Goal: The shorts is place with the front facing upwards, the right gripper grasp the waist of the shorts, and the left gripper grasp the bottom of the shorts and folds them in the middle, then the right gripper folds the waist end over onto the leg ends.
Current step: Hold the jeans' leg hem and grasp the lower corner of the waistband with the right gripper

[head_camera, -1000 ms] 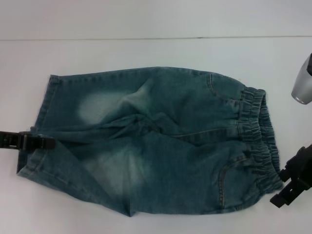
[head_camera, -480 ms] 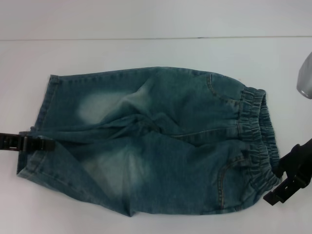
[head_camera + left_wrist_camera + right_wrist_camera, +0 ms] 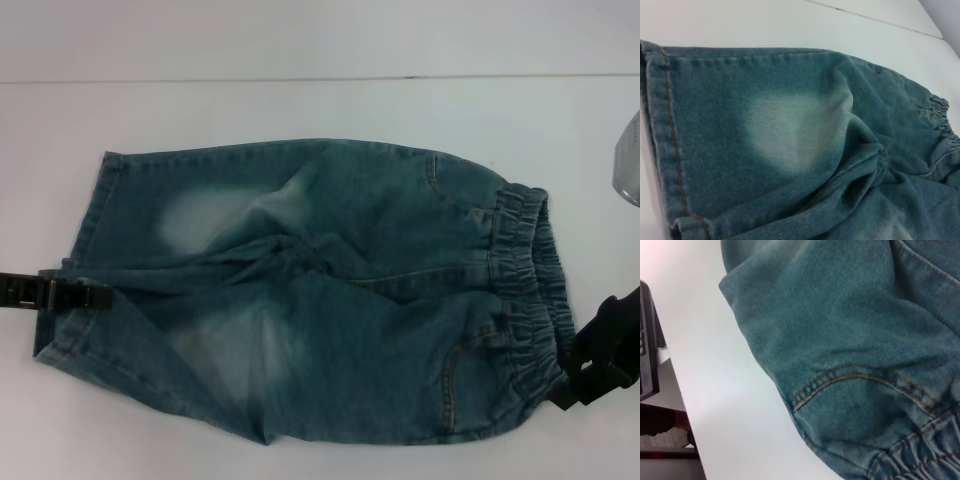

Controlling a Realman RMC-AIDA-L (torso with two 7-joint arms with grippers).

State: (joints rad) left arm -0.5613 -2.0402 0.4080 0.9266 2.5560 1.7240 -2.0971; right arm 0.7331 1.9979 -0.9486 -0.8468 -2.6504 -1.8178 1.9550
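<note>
Denim shorts [image 3: 310, 300] lie spread flat on the white tabletop [image 3: 300, 110], front side up, with faded patches on both legs. The waist [image 3: 530, 290], a gathered elastic band, points toward the robot's right; the leg ends [image 3: 80, 270], with flat stitched hems, point toward its left. A bunched crease runs through the crotch area between the two legs.

I read the left gripper [image 3: 60, 292] at the leg ends, lying level where the two hems meet, its tip touching the fabric edge. I cannot tell whether its jaws are spread or pressed together.

The right gripper [image 3: 590, 370] sits just beside the near corner of the waist, at the edge of the ruffled band. Its jaw state cannot be determined either.

The right wrist view shows the curved pocket stitching [image 3: 850, 380] next to the waist gathers.
</note>
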